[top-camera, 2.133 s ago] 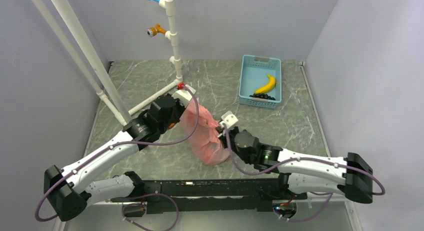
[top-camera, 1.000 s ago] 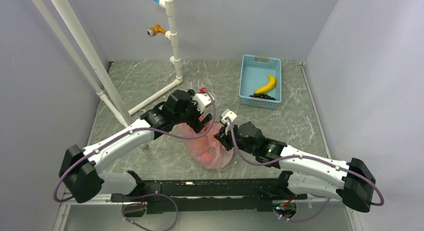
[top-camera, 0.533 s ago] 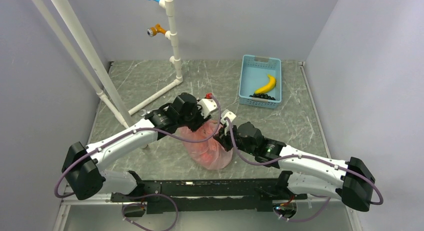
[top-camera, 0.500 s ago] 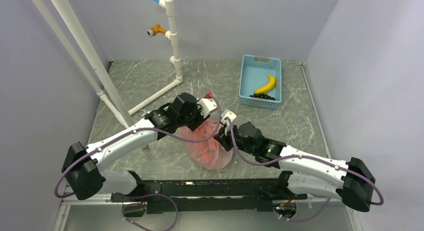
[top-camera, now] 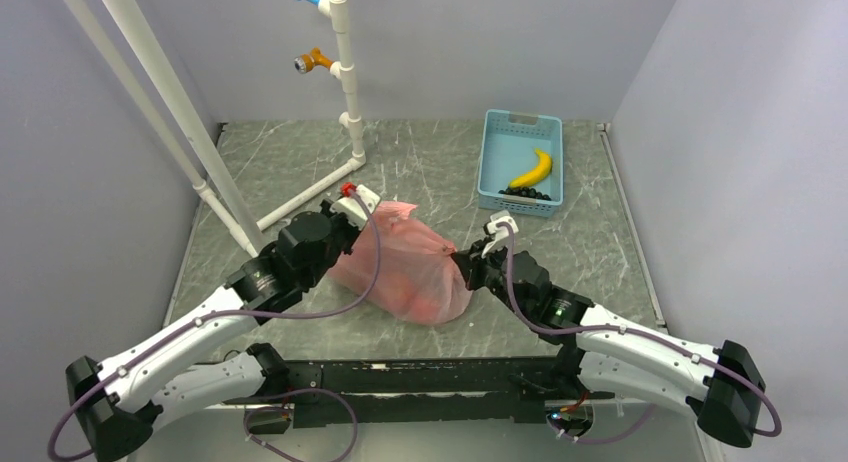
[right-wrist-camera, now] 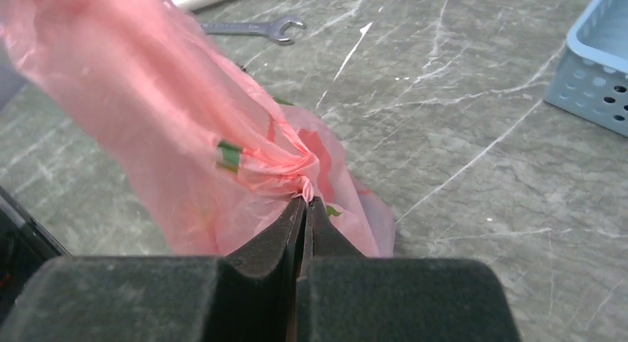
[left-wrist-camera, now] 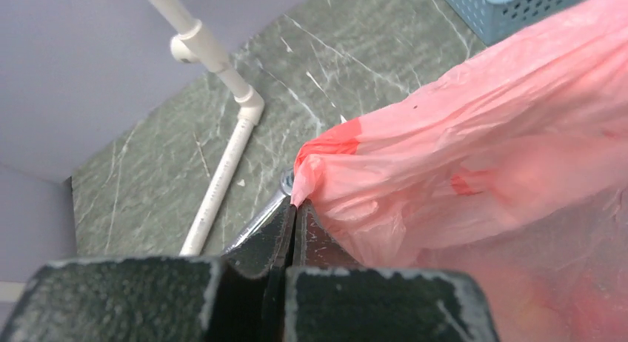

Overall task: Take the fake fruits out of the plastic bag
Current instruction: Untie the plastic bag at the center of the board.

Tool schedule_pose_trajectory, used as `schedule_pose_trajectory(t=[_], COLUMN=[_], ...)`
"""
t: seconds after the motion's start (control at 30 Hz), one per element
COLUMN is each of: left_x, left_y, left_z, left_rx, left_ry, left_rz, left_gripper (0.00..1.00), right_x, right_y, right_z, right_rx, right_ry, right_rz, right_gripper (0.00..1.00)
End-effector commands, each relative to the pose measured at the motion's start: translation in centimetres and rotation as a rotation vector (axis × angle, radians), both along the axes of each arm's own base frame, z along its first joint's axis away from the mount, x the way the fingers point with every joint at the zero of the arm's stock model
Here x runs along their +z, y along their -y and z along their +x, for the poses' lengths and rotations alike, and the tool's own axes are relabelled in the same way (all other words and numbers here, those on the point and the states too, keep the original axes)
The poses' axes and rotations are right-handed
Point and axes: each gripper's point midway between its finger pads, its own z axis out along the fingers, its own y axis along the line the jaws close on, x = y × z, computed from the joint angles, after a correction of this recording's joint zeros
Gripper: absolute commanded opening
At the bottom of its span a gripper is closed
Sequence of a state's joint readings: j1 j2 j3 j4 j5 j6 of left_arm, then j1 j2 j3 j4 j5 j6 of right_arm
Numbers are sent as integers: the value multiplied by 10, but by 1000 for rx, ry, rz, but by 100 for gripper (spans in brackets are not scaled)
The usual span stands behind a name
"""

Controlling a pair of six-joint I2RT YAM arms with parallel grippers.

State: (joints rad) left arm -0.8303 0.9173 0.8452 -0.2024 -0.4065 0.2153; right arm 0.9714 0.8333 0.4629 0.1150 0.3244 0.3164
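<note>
The pink plastic bag (top-camera: 400, 267) lies stretched between both arms at the middle of the table. My left gripper (top-camera: 345, 234) is shut on the bag's left edge; in the left wrist view its tips (left-wrist-camera: 295, 206) pinch a gathered corner of the film (left-wrist-camera: 459, 135). My right gripper (top-camera: 466, 267) is shut on the bag's right side, and its tips (right-wrist-camera: 305, 201) clamp a bunched fold with a green print (right-wrist-camera: 229, 153). The fake fruits stay inside the bag and show only as a darker red bulge (top-camera: 425, 300) through the film.
A blue basket (top-camera: 523, 117) at the back right holds a yellow banana (top-camera: 531, 169) and black grapes (top-camera: 527, 194). A white pipe frame (top-camera: 310, 194) stands at the back left. A wrench (right-wrist-camera: 252, 27) lies on the table left of the bag.
My left gripper has shut on the bag's edge and drawn back to the left. The right gripper moved right with its fold, so the bag is spread wider between them.
</note>
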Motion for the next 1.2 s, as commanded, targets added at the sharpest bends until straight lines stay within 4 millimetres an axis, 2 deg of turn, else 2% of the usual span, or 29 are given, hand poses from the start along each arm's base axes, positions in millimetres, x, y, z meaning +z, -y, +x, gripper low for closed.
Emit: schedule_pose_trajectory(t=[0.0,0.1,0.23,0.3,0.37,0.4,0.43,0.5,0.6,0.77,0.93,1.0,1.03,1.1,1.13,1.17], left_x=[41,42,38,37,35,36,36,36,36,36,38,38,38,38,38,38], left_y=[-26,-19,-15,-12,-10,-9,-9,-9,-7,-8,-9,-10,-10,-11,-11,-11], left_z=[7,4,5,5,5,5,5,6,5,5,3,3,3,3,3,3], left_rx=[132,87,78,64,55,52,49,52,44,45,44,46,47,48,47,49], left_ry=[149,149,125,118,113,113,112,112,109,111,121,123,122,124,124,124], left_rz=[-109,-121,-105,-102,-101,-101,-99,-98,-99,-101,-111,-112,-111,-110,-110,-108], left_gripper=[0,0,0,0,0,0,0,0,0,0,0,0,0,0,0,0], right_x=[-9,-3,18,30,41,45,50,57,63,72,70,67,67,70,71,73], right_y=[11,-2,-19,-24,-30,-34,-39,-52,-66,-82,-86,-90,-91,-91,-91,-90], right_z=[6,1,-2,-1,0,-3,-6,-14,-15,10,36,44,48,52,53,52], right_rx=[-74,7,112,135,161,191,235,319,316,153,17,-10,-24,-57,-66,-68], right_ry=[-40,-25,13,30,45,53,74,112,175,213,289,299,304,307,306,306], right_rz=[40,26,1,-11,-21,-25,-37,-52,-125,-229,-380,-417,-429,-440,-436,-423], right_gripper=[0,0,2,20,41,55,77,90,96,99,99,88,78,50,39,35])
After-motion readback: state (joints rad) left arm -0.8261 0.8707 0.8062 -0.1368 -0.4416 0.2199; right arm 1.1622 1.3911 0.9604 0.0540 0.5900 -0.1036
